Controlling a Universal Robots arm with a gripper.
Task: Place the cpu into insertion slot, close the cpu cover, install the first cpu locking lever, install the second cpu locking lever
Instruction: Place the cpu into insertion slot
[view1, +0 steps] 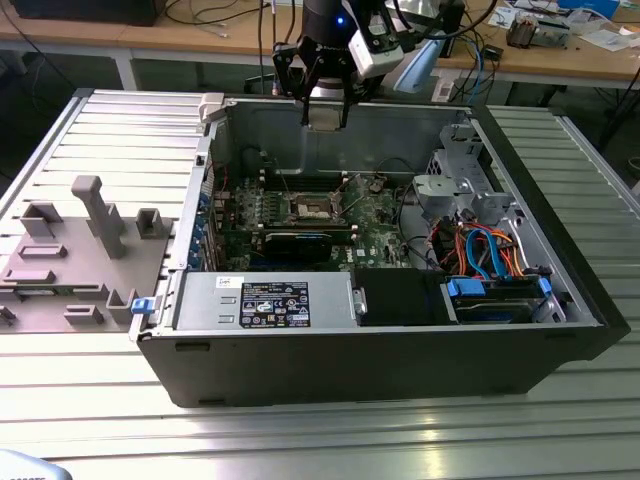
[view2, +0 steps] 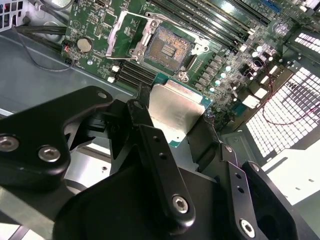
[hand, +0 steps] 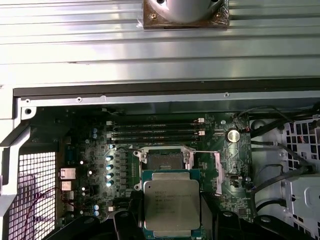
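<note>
The cpu, held in the gripper, hangs above the computer case. The insertion slot sits in the motherboard below, the power supply nearer the camera and the drive bays at the exterior view's right.

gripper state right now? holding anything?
Gripper: shut on the cpu, held apart from the empty insertion slot.

I get the exterior view from high and well back, looking down into the whole open computer case on the table, while both wrist views sit close behind the hand, face the motherboard, and share the gripped cpu and the insertion slot.
</note>
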